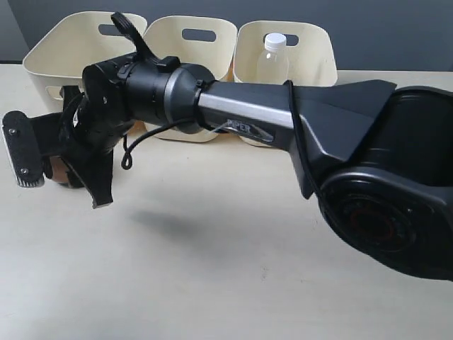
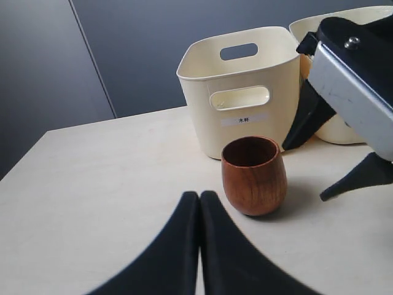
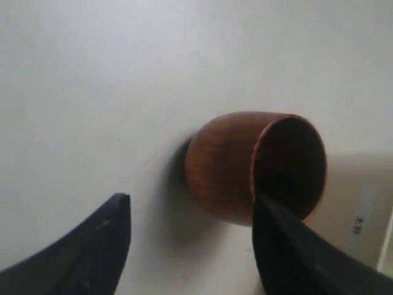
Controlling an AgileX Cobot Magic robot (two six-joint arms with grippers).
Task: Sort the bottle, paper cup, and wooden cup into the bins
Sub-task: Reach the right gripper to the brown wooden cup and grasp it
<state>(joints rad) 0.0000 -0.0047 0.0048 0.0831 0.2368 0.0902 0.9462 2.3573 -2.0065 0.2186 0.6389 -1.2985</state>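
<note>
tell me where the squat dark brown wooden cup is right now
The squat dark brown wooden cup stands upright on the table at the exterior view's far left, just in front of the leftmost cream-yellow plastic bin.

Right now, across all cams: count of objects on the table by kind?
cream-yellow bins: 3
clear plastic bottle: 1
wooden cup: 1
paper cup: 0 in view
Total: 5

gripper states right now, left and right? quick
Left gripper: closed, holding nothing.
Right gripper: open at the squat dark brown wooden cup, not gripping it.
</note>
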